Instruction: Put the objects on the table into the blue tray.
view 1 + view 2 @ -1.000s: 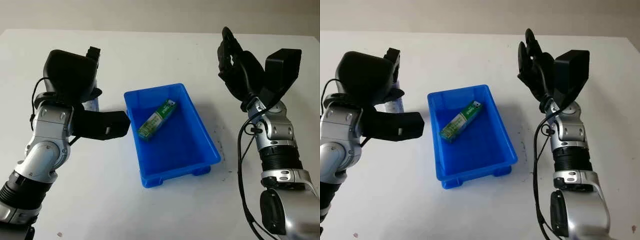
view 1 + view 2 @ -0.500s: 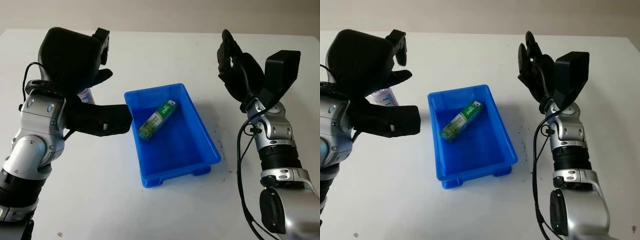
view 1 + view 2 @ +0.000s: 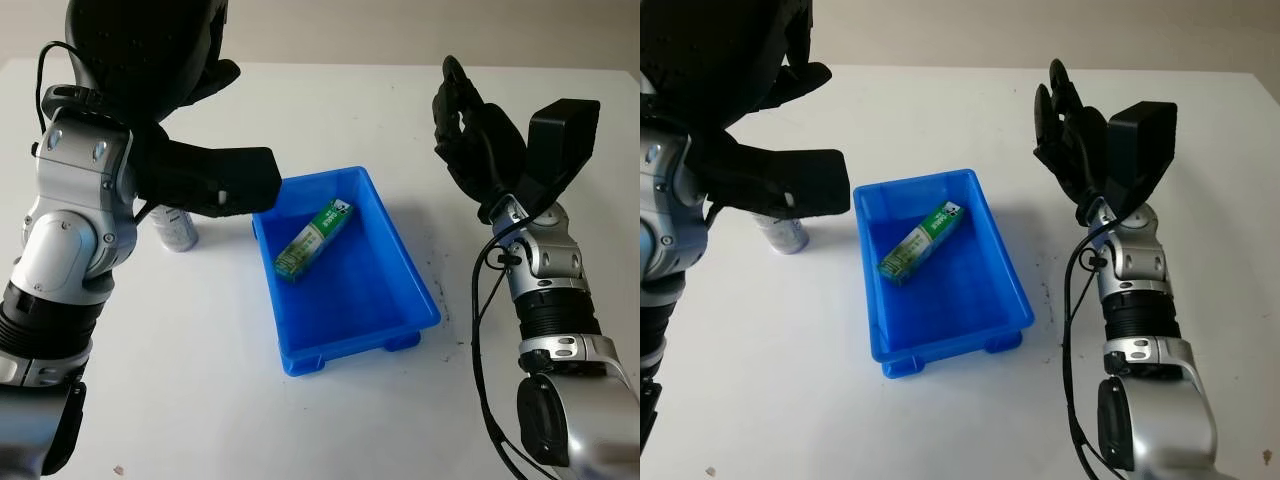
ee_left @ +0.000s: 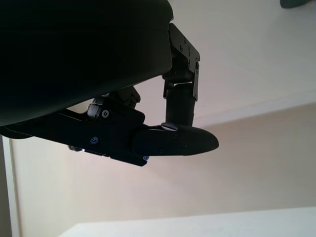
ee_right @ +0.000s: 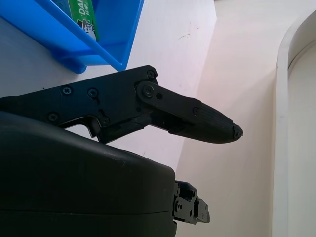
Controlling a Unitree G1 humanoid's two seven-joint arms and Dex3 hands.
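**One box in the tray, one can on the table**

The blue tray point(image 3: 405, 268) sits in the middle of the white table point(image 3: 330, 420). A green box point(image 3: 314, 238) lies inside it, at an angle. A small can point(image 3: 780, 233) stands upright on the table, near the left side of the tray. The left hand point(image 3: 150, 60) is high above the can, closed and holding nothing. The right hand point(image 3: 470, 130) is raised to the right of the tray, open.

Bright, even light falls on the white desk point(image 3: 330, 420), the blue tray point(image 3: 420, 300) casting a soft shadow toward two o'clock, focus sharp, no glare.
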